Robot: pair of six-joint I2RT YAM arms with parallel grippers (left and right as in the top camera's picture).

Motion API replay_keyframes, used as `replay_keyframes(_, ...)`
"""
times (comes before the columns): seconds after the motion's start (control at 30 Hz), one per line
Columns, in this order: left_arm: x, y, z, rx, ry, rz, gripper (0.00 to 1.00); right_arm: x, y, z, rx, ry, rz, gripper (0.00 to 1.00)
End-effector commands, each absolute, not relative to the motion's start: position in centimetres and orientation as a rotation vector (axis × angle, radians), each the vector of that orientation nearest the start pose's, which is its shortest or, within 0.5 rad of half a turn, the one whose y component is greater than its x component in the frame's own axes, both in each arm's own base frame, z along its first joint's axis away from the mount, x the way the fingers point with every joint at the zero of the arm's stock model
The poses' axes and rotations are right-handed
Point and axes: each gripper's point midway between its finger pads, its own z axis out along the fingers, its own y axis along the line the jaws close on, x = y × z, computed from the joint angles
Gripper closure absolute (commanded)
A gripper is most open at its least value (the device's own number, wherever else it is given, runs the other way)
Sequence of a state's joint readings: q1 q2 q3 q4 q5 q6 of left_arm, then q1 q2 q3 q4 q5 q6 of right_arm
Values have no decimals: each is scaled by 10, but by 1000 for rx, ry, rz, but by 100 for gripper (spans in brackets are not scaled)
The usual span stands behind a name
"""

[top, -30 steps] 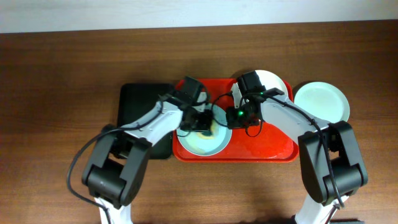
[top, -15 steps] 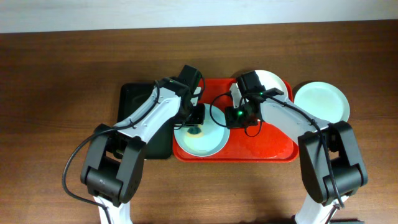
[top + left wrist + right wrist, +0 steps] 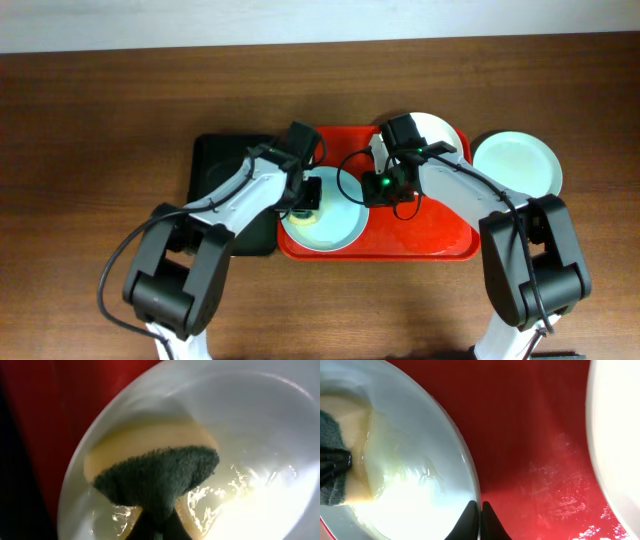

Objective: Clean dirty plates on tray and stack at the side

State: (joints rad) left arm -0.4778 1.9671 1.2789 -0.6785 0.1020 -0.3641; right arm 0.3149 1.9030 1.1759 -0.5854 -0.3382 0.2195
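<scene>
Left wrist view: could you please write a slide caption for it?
Left pincer holds a green-and-yellow sponge against a plate on the red tray.

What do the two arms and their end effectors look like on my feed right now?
The left arm and right arm have glossy white link shells between bulky black joints, with thin black cables looping near the wrists. A small green light glows on the right wrist. The left end effector and right end effector have slim black fingers.

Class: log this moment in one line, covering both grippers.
left gripper: shut on yellow-and-green sponge, pressed on pale blue-green round plate | right gripper: shut on that plate's rim | plate: on red plastic tray
</scene>
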Motion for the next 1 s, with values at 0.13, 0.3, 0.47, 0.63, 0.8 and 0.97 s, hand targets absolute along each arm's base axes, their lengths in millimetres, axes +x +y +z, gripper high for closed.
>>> replay_keyframes(0.13,314,-278,19,344,2934,-922,100,351,179,17,-221,2918,599,96)
replay_keyframes(0.3,344,-280,69,338,2795,-956,100,351,179,17,-221,2920,598,96)
replay_keyframes(0.47,375,-222,129,171,2689,-732,100,350,179,17,-221,2921,598,96)
replay_keyframes(0.63,375,-135,144,30,2715,-434,100,350,179,17,-221,2921,598,96)
replay_keyframes(0.8,356,-60,114,-9,2869,-91,100,350,179,17,-221,2921,598,96)
replay_keyframes(0.97,341,-39,73,-17,2973,2,100,350,179,17,-221,2921,598,96)
